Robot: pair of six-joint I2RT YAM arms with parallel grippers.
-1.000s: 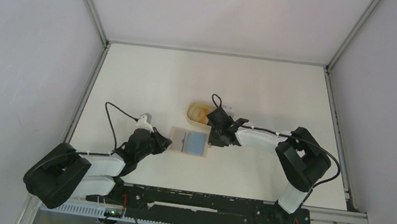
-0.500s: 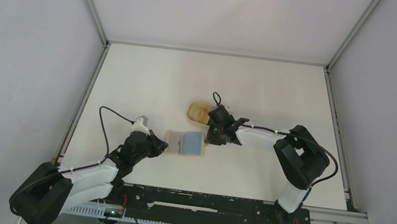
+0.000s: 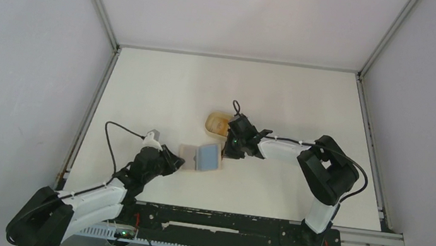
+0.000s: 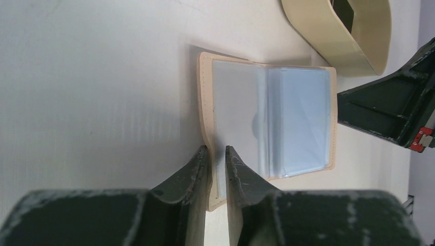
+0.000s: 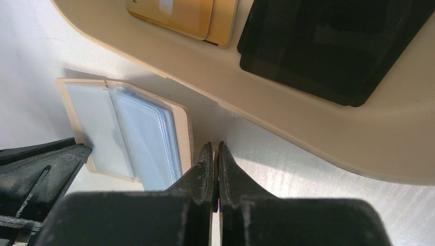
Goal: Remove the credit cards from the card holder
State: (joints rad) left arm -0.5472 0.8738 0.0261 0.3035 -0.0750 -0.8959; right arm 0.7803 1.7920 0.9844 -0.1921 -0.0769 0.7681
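The tan card holder [image 3: 187,156] lies open on the table, clear sleeves up. A stack of light blue clear sleeves lies on its right side [image 5: 149,138]. My left gripper [image 4: 215,148] is over the holder's near left corner; its jaws stand a narrow gap apart and the tan edge [image 4: 205,102] shows between them. My right gripper [image 5: 213,144] is shut on a thin card, its tips on the table beside the holder's right edge [image 5: 183,123]. A black credit card [image 5: 333,41] lies in the tray. From above, the left gripper [image 3: 176,162] and right gripper [image 3: 229,151] flank the holder.
The oval tan tray [image 3: 215,123] stands just behind the holder, close to the right gripper; its wall [image 5: 308,118] rises right of the tips. A gold card [image 5: 179,15] also lies in it. Metal frame rails [image 3: 92,113] border the table.
The left jaws have parted a little from a tight pinch. The left arm has drawn back slightly and the holder has slid slightly left; the right gripper followed a little.
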